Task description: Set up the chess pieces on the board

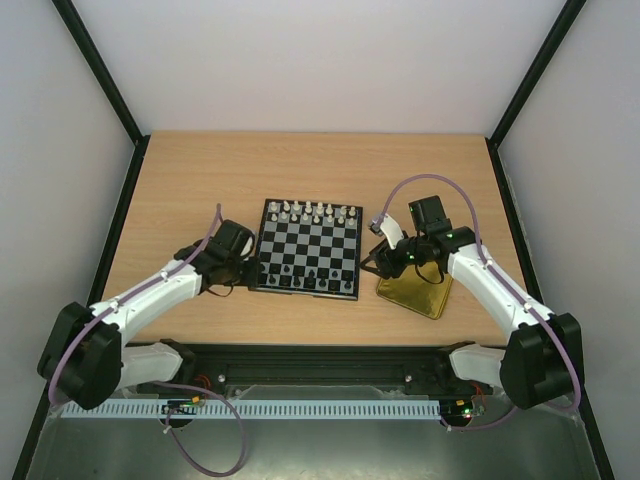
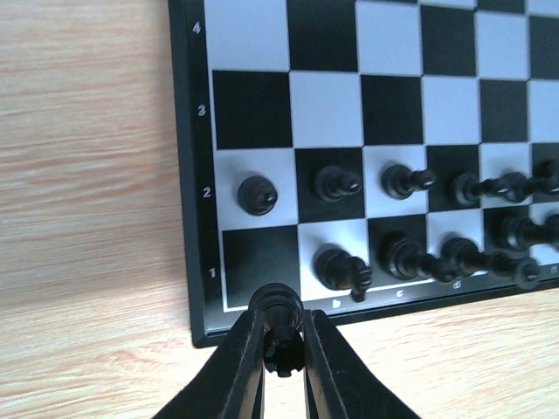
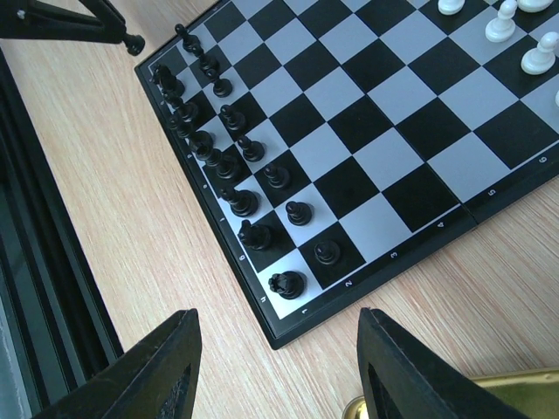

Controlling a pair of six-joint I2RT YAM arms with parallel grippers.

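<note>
The board (image 1: 310, 248) lies mid-table. White chess pieces (image 1: 310, 212) fill its far rows and black ones (image 1: 305, 275) its near rows. My left gripper (image 2: 281, 349) is shut on a black rook (image 2: 278, 305), held just over the board's near-left rim. Beyond it the corner square (image 2: 259, 262) is bare, beside a black knight (image 2: 336, 266) and a row of pawns (image 2: 258, 194). My right gripper (image 3: 278, 349) hangs open over the wood by the board's near-right corner, where another black rook (image 3: 286, 284) stands. Nothing is between its fingers.
A shiny gold tray (image 1: 420, 292) lies right of the board, under the right arm, and its rim (image 3: 454, 401) shows by the right finger. A dark rail (image 1: 320, 355) runs along the table's near edge. Black frame posts and pale walls enclose the table.
</note>
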